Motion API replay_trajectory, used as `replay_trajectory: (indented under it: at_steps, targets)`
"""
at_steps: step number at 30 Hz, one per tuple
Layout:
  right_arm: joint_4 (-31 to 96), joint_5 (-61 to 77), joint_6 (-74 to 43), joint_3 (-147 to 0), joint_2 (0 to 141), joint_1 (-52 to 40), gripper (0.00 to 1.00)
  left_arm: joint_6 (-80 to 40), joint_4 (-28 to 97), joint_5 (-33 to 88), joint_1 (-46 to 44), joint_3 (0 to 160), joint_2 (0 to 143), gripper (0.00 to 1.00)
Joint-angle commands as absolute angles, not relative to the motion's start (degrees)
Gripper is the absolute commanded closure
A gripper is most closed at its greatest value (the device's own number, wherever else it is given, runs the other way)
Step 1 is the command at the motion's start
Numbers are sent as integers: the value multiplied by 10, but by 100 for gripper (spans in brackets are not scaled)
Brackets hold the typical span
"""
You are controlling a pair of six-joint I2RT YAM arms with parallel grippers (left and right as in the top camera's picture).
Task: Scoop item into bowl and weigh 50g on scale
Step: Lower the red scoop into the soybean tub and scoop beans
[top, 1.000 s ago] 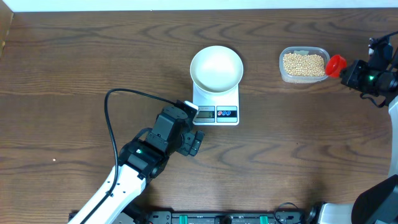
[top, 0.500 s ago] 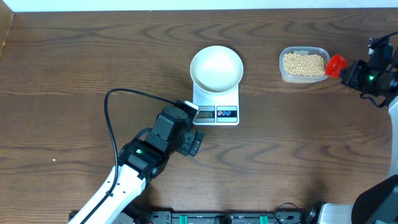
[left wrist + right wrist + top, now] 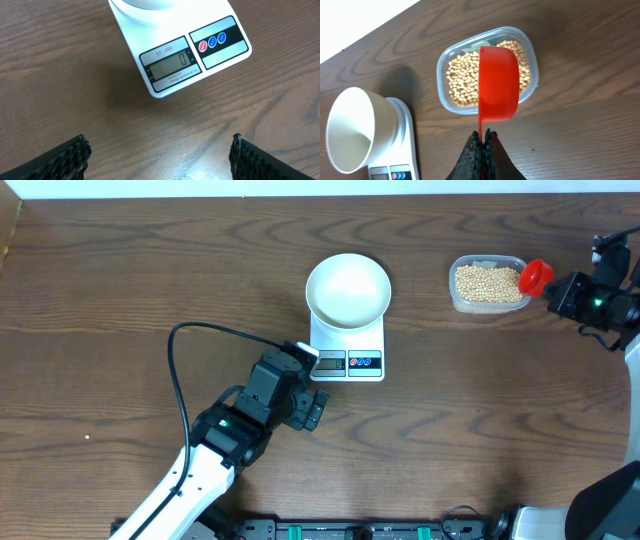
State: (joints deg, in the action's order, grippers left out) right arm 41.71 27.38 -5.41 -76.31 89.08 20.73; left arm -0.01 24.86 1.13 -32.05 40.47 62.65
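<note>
Right hand (image 3: 482, 137), pinching the red scoop (image 3: 497, 82) by its handle, should dip the cup deep into the soybeans (image 3: 462, 80) (mind the tub (image 3: 532, 55) rim); left hand (image 3: 160, 157) hangs spread.

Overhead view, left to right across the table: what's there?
In order: black cable loop → white bowl on the scale → tub of beans → red scoop → right gripper.

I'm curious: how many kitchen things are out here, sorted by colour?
White: 2, bowl and scale
Red: 1, scoop
Clear: 1, tub of beans
Total: 4
</note>
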Motion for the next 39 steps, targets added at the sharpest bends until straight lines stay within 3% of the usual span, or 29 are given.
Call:
replay_trajectory:
  at_steps: [1, 15, 27, 39]
  targets:
    - [411, 295, -50, -760, 883, 193, 99, -3, 248, 8, -322, 415, 629, 9]
    - [399, 111, -9, -795, 889, 67, 99, -3, 248, 8, -322, 415, 629, 9]
    - [402, 59, 96, -795, 962, 63, 99, -3, 248, 8, -322, 415, 629, 9]
    - [366, 64, 77, -795, 1043, 63, 99, -3, 248, 8, -322, 415, 629, 9]
